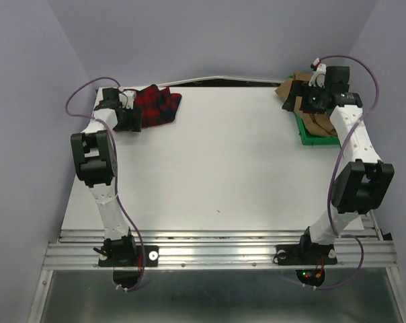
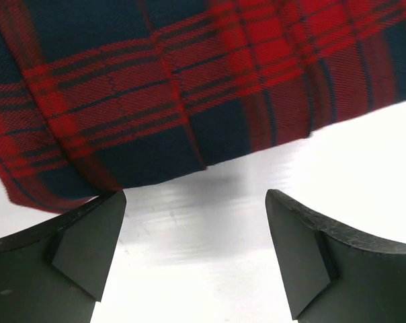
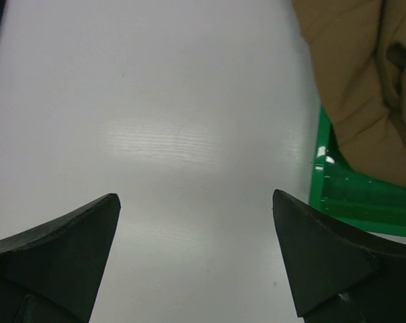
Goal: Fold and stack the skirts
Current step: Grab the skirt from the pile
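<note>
While far-cornered, red skirt (image 1: 157,105); tan skirt (image 3: 354,74)

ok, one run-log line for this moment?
left hand: open, at plaid skirt edge, no grip | right hand: open, over table beside tan skirt on green tray | stack: not started

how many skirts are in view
2. The red plaid skirt lies at the far left corner of the table. The tan skirt is heaped on the green tray at the far right, partly behind the right arm; another beneath it could be hidden.
</note>
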`<move>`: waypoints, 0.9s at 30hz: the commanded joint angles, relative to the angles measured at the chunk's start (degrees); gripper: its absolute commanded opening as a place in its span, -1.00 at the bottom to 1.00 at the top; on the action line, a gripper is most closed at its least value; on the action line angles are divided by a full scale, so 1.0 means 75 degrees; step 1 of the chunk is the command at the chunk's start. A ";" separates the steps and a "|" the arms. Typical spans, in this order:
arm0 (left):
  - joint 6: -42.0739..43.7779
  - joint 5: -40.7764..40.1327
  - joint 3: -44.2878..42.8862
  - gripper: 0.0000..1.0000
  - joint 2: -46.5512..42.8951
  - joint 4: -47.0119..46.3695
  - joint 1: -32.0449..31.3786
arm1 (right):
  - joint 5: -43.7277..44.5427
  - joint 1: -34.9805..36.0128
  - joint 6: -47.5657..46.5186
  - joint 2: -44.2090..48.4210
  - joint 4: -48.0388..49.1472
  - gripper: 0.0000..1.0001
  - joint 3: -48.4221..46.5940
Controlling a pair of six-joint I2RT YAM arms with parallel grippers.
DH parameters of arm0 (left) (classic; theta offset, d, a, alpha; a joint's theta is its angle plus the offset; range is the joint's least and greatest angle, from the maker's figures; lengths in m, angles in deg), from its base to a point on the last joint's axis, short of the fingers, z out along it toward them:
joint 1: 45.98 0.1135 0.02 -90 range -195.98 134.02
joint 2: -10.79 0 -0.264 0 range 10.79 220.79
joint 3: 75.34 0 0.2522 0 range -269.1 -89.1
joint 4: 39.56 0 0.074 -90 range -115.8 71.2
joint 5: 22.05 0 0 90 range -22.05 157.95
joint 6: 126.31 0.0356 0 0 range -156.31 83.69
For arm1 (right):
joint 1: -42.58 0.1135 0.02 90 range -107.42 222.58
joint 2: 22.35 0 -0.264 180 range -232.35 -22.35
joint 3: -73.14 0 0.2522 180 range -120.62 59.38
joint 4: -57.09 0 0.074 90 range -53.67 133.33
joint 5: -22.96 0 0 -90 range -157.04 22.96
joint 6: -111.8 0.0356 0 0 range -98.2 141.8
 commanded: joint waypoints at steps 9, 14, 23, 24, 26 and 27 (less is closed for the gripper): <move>0.0178 0.2600 0.2528 0.97 -0.3373 0.0647 -0.0892 | 0.2374 -0.1046 0.0328 -0.3197 0.1553 1.00 -0.3107; -0.0220 0.2918 0.3126 0.97 -0.4580 0.0543 -0.1455 | 0.3016 -0.1118 0.0013 -0.4419 0.2197 1.00 -0.4302; -0.0327 0.2591 0.3386 0.97 -0.5227 0.0765 -0.1690 | 0.3840 -0.1188 -0.0396 -0.5976 0.3605 1.00 -0.4819; -0.0269 0.2544 0.3304 0.97 -0.5180 0.0974 -0.1690 | 0.3840 -0.1188 -0.0364 -0.6072 0.3663 1.00 -0.4878; -0.0268 0.2438 0.2964 0.97 -0.4993 0.1175 -0.1690 | 0.3711 -0.1258 -0.0293 -0.6225 0.3664 1.00 -0.4902; -0.0326 0.2311 0.2801 0.97 -0.4911 0.1419 -0.1690 | 0.3537 -0.1328 -0.0038 -0.6329 0.3664 0.99 -0.4902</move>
